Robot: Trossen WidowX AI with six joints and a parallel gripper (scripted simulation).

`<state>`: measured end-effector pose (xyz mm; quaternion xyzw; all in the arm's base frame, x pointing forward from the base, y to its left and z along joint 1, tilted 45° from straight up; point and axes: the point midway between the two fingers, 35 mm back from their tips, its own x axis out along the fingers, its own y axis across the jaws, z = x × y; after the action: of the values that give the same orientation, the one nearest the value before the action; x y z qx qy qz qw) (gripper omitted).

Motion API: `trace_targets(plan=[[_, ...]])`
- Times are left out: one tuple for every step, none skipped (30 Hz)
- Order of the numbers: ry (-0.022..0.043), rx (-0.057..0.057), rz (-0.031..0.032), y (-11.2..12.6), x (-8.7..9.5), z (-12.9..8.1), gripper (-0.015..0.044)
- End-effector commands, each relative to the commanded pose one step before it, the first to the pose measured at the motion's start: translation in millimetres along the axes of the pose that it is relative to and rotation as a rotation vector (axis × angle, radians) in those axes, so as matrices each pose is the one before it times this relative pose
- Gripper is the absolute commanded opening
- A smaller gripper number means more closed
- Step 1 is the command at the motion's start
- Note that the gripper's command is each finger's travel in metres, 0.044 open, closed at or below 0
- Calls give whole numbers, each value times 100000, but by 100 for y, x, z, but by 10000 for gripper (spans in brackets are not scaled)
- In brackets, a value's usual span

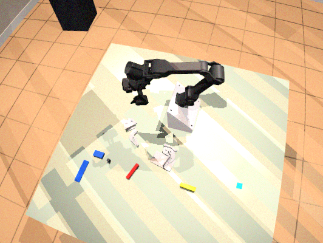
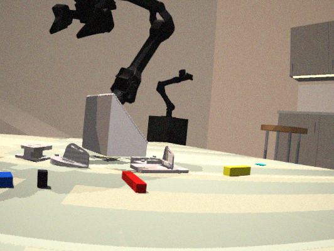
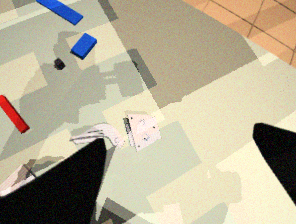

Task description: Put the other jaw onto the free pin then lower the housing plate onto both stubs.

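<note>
The pale base plate (image 1: 156,158) (image 2: 180,170) lies on the table, partly hidden by a finger in the wrist view. One jaw (image 1: 167,161) (image 2: 169,158) stands on it; its free pin is too small to make out surely. The loose jaw (image 1: 133,139) (image 2: 76,157) (image 3: 103,133) lies on the table, off the base plate. The housing plate (image 1: 130,123) (image 2: 35,146) (image 3: 144,131) lies just beyond the loose jaw, apart from the base plate. My gripper (image 1: 130,97) (image 2: 64,35) (image 3: 178,137) is open and empty, high above the table.
A red bar (image 1: 132,171) (image 2: 134,182) (image 3: 13,114), a yellow bar (image 1: 187,187) (image 2: 237,170), two blue blocks, a small black block (image 1: 108,161) (image 2: 43,179) (image 3: 59,64) and a cyan square (image 1: 239,185) (image 2: 260,164) lie around the parts. The arm's pale wedge base (image 1: 180,121) (image 2: 125,132) stands behind the base plate.
</note>
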<state>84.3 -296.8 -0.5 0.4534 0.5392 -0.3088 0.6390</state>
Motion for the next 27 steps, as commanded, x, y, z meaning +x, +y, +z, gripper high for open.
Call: trace_targets(plan=[[1987,-6747,1407,636,667,267,440],[683,-1782,287,157,219,33,440],[541,-1796,474,147,202,49,440],[540,-1807,483,147,205,51,440],[535,-1804,488,146,206,53,440],[529,-1802,494,144,207,54,440],[524,-1799,499,143,208,56,440],[519,-1797,505,141,208,58,440],[514,-1795,510,140,209,59,440],[508,-1792,515,138,210,60,440],[503,-1790,521,137,211,62,440],[498,-1787,526,135,212,63,440],[498,-1807,538,135,216,65,440],[493,-1805,543,134,217,67,440],[487,-1803,549,132,218,68,440],[481,-1800,554,130,219,69,440],[475,-1797,559,129,220,71,440],[470,-1795,564,127,221,72,440],[464,-1792,569,125,222,73,440],[458,-1789,574,123,223,74,440],[451,-1787,578,121,224,75,440],[445,-1784,583,120,225,76,440],[439,-1781,588,118,226,77,440],[433,-1779,593,116,227,78,440],[427,-1776,597,114,228,79,440],[420,-1773,602,112,229,80,440],[414,-1770,606,110,230,81,440]])
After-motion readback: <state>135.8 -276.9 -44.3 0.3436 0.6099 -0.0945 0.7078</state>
